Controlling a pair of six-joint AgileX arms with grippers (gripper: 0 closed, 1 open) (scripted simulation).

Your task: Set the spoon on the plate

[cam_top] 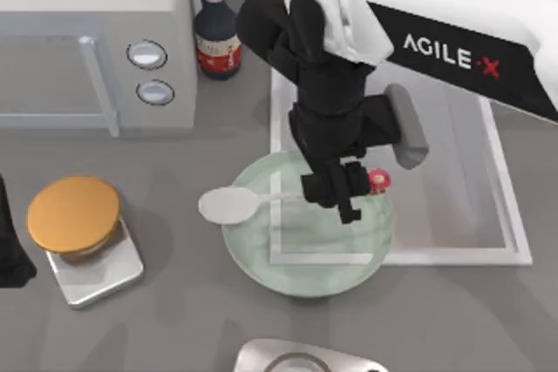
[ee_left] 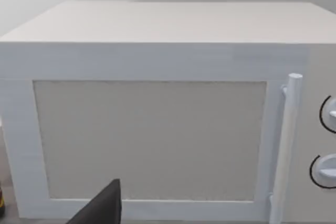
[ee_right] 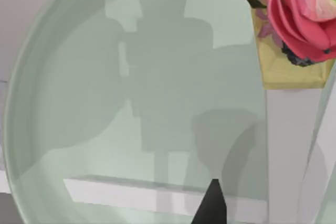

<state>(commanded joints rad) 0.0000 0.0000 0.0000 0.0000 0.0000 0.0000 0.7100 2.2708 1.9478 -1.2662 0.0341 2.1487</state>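
Right gripper (cam_top: 342,191) hangs over the plate (cam_top: 305,263), with the spoon (cam_top: 228,205) lying across it.

The spoon's bowl juts past the plate's rim at about nine o'clock, its thin handle runs across the glass toward three o'clock, and the red ornament (ee_right: 299,14) sits at the far end beside the gripper. Whether the right gripper grips the handle or has let go cannot be told. The plate overlaps the white tray (cam_top: 510,241). At ten o'clock stand a microwave (ee_left: 157,129) and a dark bottle (cam_top: 217,32). The left arm (cam_top: 10,250) sits at the table's left edge.
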